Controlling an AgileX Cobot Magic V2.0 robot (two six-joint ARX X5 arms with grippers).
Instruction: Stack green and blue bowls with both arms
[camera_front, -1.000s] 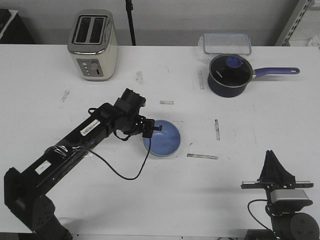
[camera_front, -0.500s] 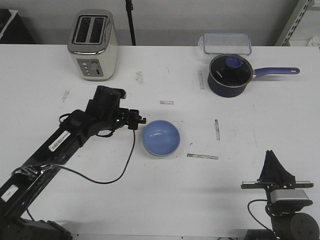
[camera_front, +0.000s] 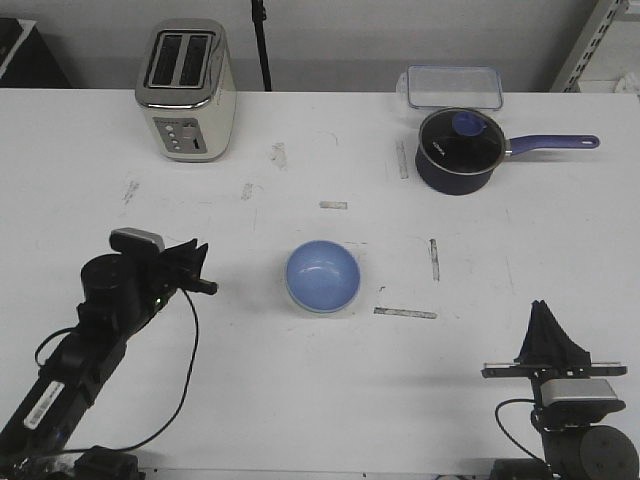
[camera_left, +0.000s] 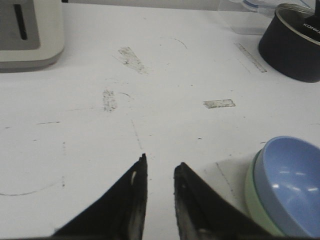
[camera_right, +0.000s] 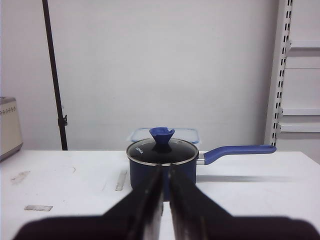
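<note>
Two smooth round bowls (camera_left: 280, 192) nested, seemingly plastic

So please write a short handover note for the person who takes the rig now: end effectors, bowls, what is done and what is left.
Left end effector: empty, fingers slightly apart, away from the bowls.
Right end effector: empty, fingers nearly closed, parked at the table's near right.
Bowls: blue bowl sits nested inside the green bowl, mid-table.
Done: the stack appears complete.
Left: probably only parking the left arm; confirm the stack sits level.
</note>
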